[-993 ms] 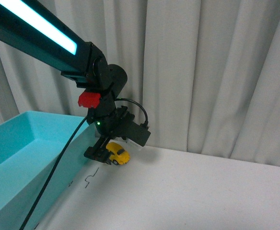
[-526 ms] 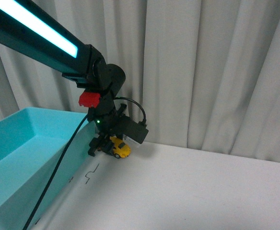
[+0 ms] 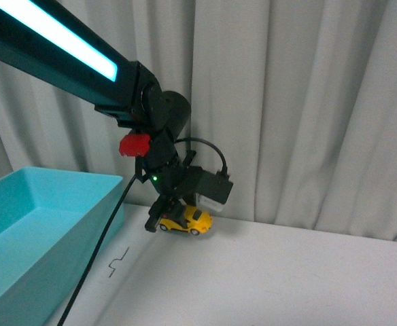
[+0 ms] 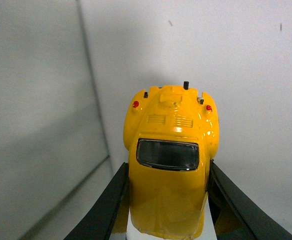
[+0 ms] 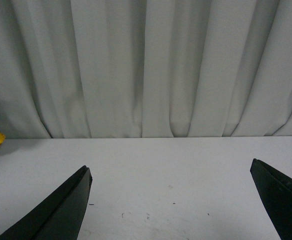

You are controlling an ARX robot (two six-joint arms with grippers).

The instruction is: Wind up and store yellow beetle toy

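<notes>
The yellow beetle toy [image 3: 187, 219] is pinched at its flanks between the jaws of the left gripper [image 3: 173, 216], just beyond the right wall of the teal bin [image 3: 69, 174] and low over the table [image 3: 287, 272]. Wheel contact cannot be confirmed. For winding, the wheels should be pressed flat and drawn straight back, with the grip square. The right gripper [image 5: 171, 200] is spread wide and empty, well apart from the bin.

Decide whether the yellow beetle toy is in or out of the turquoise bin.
Out. The yellow beetle toy is clamped in the left hand, over the white table beside the turquoise bin.
</notes>
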